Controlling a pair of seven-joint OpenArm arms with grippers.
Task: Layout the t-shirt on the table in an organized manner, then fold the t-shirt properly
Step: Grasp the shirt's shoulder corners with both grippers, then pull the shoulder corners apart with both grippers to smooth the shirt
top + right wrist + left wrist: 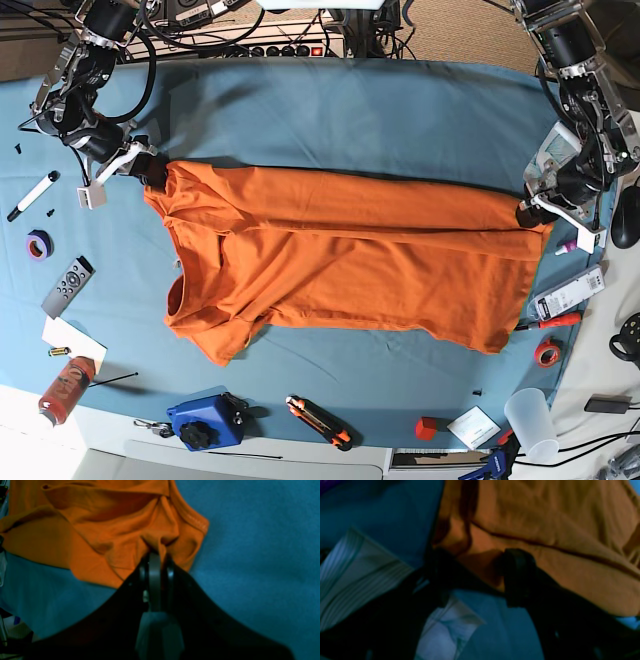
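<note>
While right gripper (pixel 157 555) pinches t-shirt (pixel 340 260), left gripper (pixel 475 565) is half open.

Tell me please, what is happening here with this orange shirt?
A two-armed robot is laying out the t-shirt on the table. The right end effector is shut on a bunch of cloth near the collar. The left end effector stands open at the opposite end, by the hem, with cloth between its fingers. The shirt lies stretched between the two arms, mostly spread but wrinkled, one sleeve rumpled. No fold is made yet.
</note>
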